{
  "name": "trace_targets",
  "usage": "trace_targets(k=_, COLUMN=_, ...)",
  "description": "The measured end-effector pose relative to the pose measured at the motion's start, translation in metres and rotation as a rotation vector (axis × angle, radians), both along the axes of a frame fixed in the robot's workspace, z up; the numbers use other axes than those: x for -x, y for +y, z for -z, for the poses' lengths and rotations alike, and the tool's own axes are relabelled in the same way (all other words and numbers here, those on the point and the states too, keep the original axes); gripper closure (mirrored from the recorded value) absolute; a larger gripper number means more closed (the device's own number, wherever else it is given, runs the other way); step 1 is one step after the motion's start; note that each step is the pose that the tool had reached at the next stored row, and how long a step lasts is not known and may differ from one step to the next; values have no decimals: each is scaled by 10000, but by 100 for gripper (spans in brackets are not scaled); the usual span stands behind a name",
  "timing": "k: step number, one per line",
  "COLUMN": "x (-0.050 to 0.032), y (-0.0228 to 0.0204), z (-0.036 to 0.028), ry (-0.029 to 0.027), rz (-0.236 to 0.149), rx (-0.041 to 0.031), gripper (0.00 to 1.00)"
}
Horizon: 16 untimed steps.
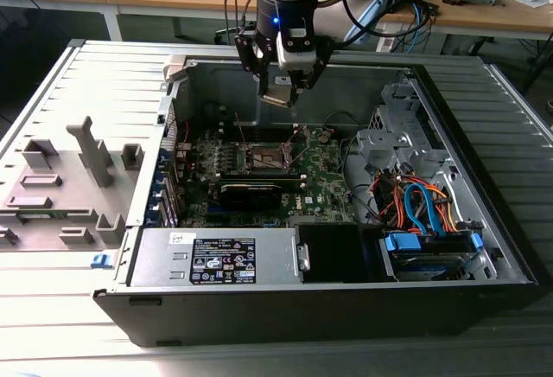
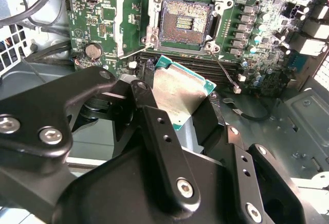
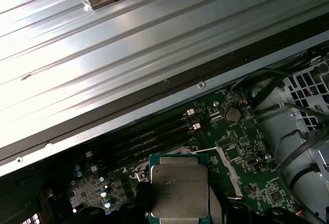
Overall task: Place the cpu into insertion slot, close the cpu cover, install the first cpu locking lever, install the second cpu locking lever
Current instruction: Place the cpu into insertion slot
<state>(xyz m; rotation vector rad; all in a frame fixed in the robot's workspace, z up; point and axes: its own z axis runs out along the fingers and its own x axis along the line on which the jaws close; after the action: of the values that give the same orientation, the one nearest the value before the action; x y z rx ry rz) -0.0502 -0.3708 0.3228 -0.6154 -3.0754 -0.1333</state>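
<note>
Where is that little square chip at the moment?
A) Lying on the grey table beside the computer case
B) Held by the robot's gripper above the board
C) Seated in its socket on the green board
B: in the second wrist view the cpu is clamped in the gripper above the motherboard, and the insertion slot lies open with its contacts bare.

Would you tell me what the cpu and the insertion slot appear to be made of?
The cpu, held in the pincer: a matte silver lid, metal by its dull sheen, on a green board edge, likely laminate. The slot: a brownish-gold contact field, probably plated metal, inside a shiny silver metal rim.
</note>
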Motion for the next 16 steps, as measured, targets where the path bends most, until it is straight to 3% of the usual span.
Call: trace_targets(k=16, x=0, y=0, z=2, ry=0, rz=111, rx=0, gripper=46)
